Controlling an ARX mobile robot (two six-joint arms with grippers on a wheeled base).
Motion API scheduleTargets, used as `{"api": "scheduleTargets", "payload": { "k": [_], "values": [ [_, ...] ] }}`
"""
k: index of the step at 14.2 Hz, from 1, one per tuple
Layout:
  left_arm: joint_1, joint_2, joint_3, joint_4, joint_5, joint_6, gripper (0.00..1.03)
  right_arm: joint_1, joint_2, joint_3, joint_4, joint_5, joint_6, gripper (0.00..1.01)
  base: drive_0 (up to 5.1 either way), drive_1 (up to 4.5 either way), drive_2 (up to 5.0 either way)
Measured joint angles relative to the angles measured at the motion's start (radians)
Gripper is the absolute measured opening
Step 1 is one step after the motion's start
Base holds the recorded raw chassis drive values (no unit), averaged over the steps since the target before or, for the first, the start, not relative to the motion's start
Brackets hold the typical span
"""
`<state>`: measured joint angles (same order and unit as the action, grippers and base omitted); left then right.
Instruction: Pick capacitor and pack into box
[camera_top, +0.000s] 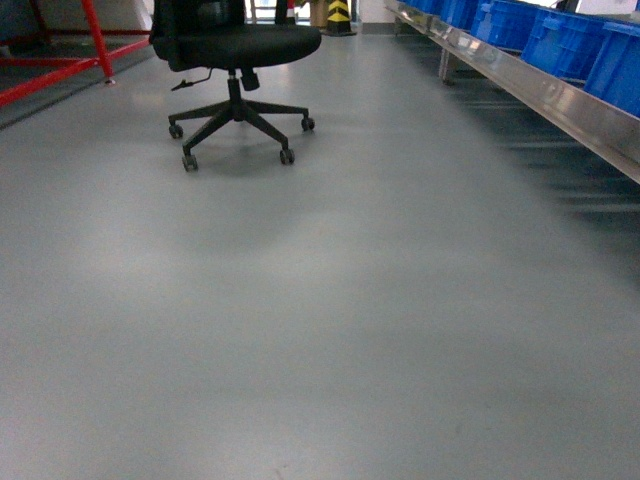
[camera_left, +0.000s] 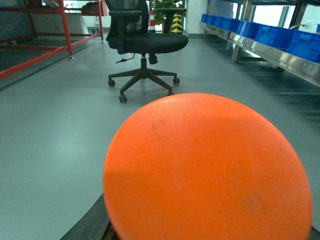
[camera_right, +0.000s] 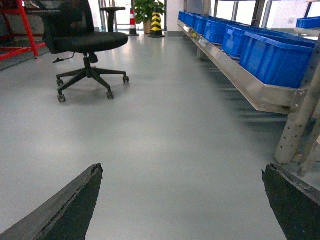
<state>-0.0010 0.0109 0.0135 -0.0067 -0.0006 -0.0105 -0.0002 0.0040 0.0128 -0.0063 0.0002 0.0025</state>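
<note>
The capacitor, orange-red and rounded, fills the lower half of the left wrist view, very close to the camera and off the floor. My left gripper is shut on it; only one dark finger shows at its lower left edge. In the right wrist view my right gripper is open, its two dark fingers wide apart over bare grey floor with nothing between them. The box is out of view. Neither gripper shows in the head view.
A black office chair on castors stands ahead on the left. Blue bins sit on a long metal rack along the right. A red frame is at far left. A yellow-black bollard stands far back.
</note>
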Motion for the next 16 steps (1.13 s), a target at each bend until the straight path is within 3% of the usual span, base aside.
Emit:
{"api": "scheduleTargets", "payload": {
  "k": [16],
  "values": [
    [0.000,0.000,0.000,-0.001,0.000,0.000,0.44,0.000,0.000,0.000,0.003,0.000,0.000,0.98,-5.0,2.43,2.4]
  ]
}}
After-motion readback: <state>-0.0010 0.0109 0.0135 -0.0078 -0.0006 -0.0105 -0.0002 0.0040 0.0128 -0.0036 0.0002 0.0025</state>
